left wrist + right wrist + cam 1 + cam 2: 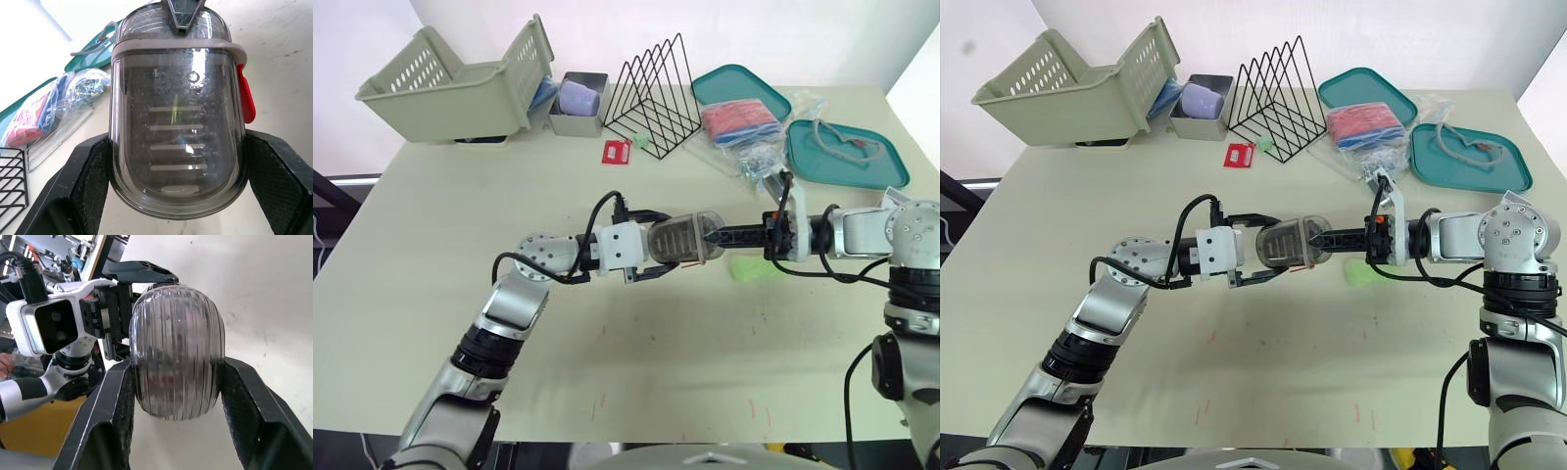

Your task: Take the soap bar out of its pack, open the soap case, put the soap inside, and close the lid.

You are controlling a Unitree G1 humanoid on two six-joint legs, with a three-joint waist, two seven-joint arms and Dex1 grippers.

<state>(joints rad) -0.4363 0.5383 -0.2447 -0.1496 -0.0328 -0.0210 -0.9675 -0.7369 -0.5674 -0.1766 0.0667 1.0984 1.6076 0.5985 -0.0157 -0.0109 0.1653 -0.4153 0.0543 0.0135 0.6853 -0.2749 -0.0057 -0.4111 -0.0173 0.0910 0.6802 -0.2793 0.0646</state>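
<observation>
Holding the shut case (683, 239) at frame centre, left jaws and right jaws each clenched one end; bare soap (756, 266) lay on the table (460, 215) beside it. Opening, loading and closing seemed undone.

The head pair looks forward and down from above the arms, both eyes taking in the whole worktop (431, 255) nearly alike. The left wrist camera sits close behind the soap case (176, 122), facing the teal tray (90, 58). The right wrist camera, equally close, faces the opposite way; both share that case.
</observation>
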